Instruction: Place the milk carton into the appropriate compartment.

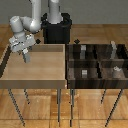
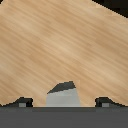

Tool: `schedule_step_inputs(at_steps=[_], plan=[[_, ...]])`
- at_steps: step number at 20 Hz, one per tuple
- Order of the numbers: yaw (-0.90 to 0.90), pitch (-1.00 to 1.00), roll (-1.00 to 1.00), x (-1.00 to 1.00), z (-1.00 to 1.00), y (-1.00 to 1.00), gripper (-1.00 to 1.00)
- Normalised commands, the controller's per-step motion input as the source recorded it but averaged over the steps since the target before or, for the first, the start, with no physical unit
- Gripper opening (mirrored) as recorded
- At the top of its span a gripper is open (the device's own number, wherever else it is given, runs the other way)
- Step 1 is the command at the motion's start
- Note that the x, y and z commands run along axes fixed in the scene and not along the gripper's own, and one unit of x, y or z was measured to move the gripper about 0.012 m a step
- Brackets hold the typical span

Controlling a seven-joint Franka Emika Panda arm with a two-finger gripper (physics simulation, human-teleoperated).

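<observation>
Biggest thing here is the light wooden bin [image 1: 35,75], a wide shallow tray on thin metal legs taking up the exterior view's left half. Its floor looks bare in that view except for whatever sits under the arm. Right next to it, on the exterior view's right, is the dark wooden compartment box [image 1: 97,67], split by dividers into several cells, also on thin legs. A few small grey objects [image 1: 84,73] sit in those cells, two in near cells and others further back, too small to make out.

Behind both, the robot's black base [image 1: 56,27] stands on the wood-patterned floor [image 1: 100,30], and the white arm [image 1: 35,17] bends over toward the far corner of the light bin on the exterior view's left.

The gripper [image 1: 25,55] hangs over that corner, pointing down into the bin. In the wrist view the milk carton [image 2: 62,95] shows up as a pale grey block with a darker slanted top, sitting right between the two dark fingertips [image 2: 22,103], with the bin's light wood floor all around. So the carton is up at the gripper, over the light bin, well apart from the dark compartments. The jaws sit either side of it, but honestly I can't tell if they're actually clamped on it or just straddling it.
</observation>
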Motion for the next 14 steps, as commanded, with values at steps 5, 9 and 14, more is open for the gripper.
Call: schedule_step_inputs(at_steps=[5,9,14], plan=[[0.0,0.0,0.0,0.0,-0.4,0.0,-1.0],[0.0,0.0,0.0,0.0,0.0,0.0,-1.0],[0.0,0.0,0.0,0.0,0.6,0.0,-1.0]])
